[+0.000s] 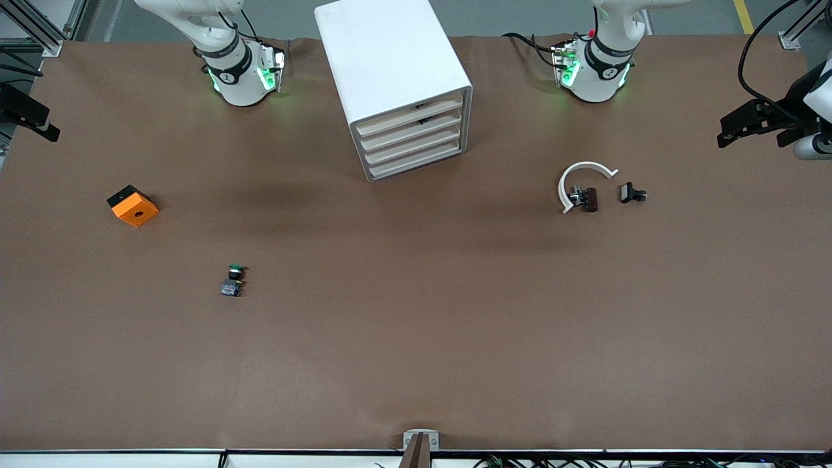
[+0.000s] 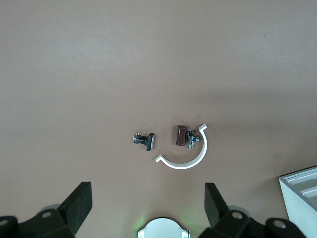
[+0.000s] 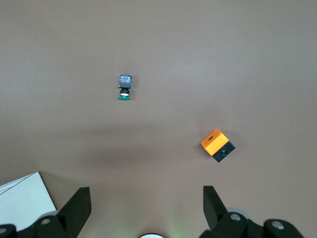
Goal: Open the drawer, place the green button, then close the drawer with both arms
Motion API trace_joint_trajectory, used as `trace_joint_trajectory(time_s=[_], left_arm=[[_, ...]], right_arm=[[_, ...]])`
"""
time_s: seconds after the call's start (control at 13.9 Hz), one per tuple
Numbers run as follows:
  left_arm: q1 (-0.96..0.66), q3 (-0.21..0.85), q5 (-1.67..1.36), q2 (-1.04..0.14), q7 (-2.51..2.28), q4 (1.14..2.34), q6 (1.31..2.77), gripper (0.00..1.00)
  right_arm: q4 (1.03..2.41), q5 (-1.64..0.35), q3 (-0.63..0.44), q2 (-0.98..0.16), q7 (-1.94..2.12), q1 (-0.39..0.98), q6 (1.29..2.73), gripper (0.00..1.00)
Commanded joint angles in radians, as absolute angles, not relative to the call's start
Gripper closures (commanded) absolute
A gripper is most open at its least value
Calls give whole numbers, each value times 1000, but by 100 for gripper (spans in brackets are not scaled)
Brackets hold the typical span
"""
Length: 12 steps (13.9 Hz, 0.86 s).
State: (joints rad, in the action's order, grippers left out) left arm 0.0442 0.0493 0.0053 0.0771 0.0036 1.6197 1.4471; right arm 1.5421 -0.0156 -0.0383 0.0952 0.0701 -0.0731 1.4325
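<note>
Drawers (image 1: 411, 133): four alike in the white cabinet (image 1: 390, 71), all pushed in; none is opened yet.
Button (image 1: 233, 281): lies on its side on the bare table (image 1: 416, 364), at about 8 o'clock from the cabinet in the front view, toward the right arm's end and nearer to the front camera than the cabinet.
Left gripper (image 2: 147, 198): fingers spread wide and holding nothing, high over the table above its own base, looking down on two small dark clips (image 2: 144, 140) and a white curved piece (image 2: 185, 161).
Right gripper (image 3: 146, 198): fingers spread wide and empty, high over its own base, with the button and an orange block (image 3: 217, 145) below it.
Arms: both wait; neither reaches for anything.
Risk, wrong part: the orange block sits at about 10 o'clock from the button, and the clips at about 4 o'clock from the cabinet; any of them could be picked by mistake.
Risk, grip: the button is small and lies on its round side, so closing jaws may roll or flick it away.
Risk, cabinet: it stands free and skewed, so pulling a drawer may drag the whole box unless the other arm steadies it.
Risk, drawer fronts: they are thin and stacked closely, so a finger may catch the neighbouring one.
</note>
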Motion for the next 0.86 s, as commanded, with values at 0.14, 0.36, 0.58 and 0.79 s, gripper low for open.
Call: trace_joint_trajectory(time_s=[0.14, 0.36, 0.58, 0.79], left_arm=[[60, 55, -8, 67, 20, 1592, 1427, 0], [60, 54, -5, 51, 14, 1594, 1427, 0], [75, 54, -6, 45, 15, 1609, 1425, 0], [72, 55, -6, -30, 9, 1618, 1424, 0]], right_arm=[[1563, -11, -37, 120, 40, -44, 1437, 0], [1563, -11, -38, 120, 40, -46, 1440, 0], [1563, -12, -38, 117, 41, -46, 1448, 0], [1563, -12, -38, 117, 41, -48, 1457, 0]])
